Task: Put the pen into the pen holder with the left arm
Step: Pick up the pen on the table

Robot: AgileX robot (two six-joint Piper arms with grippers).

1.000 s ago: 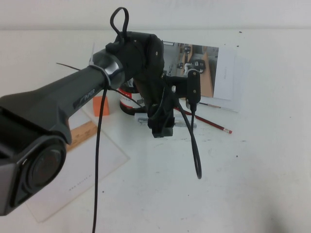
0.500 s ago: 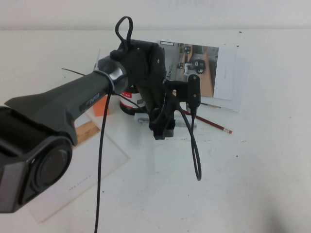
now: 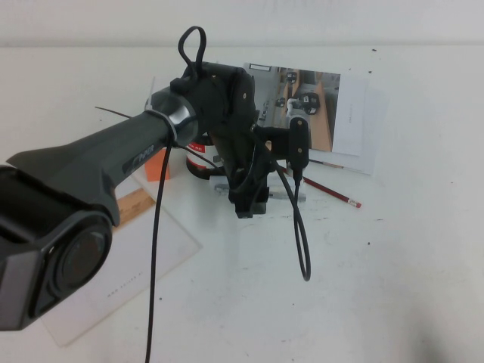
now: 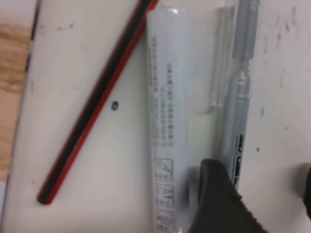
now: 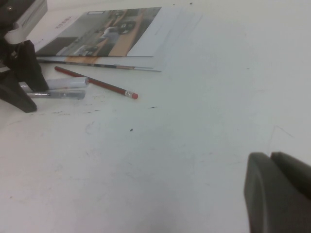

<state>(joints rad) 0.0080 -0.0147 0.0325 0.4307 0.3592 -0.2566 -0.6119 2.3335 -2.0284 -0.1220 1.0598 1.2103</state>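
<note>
The grey-silver pen (image 4: pixel 241 92) lies flat on the white table beside the flat white strip (image 4: pixel 167 111) and the thin red pencil (image 4: pixel 95 104). My left gripper (image 4: pixel 259 171) is open and low over the pen, which lies between the two fingers, close against one finger (image 4: pixel 218 199). In the high view the left gripper (image 3: pixel 248 203) points down just right of the pen holder (image 3: pixel 198 153), whose red band and white label peek out behind the arm. The right wrist view shows the pen (image 5: pixel 56 95) too. My right gripper (image 5: pixel 272 162) is shut and empty, over bare table.
An open magazine (image 3: pixel 310 94) lies behind the pen. The red pencil (image 3: pixel 333 193) runs out to the right. An orange block (image 3: pixel 157 163), a wooden ruler (image 3: pixel 130 207) and a white card (image 3: pixel 128 265) lie on the left. A loose black cable (image 3: pixel 304 242) hangs from the arm.
The left arm has shifted a little, and its gripper has edged slightly left and lower over the pen. The pen, strip and pencil have not moved.
</note>
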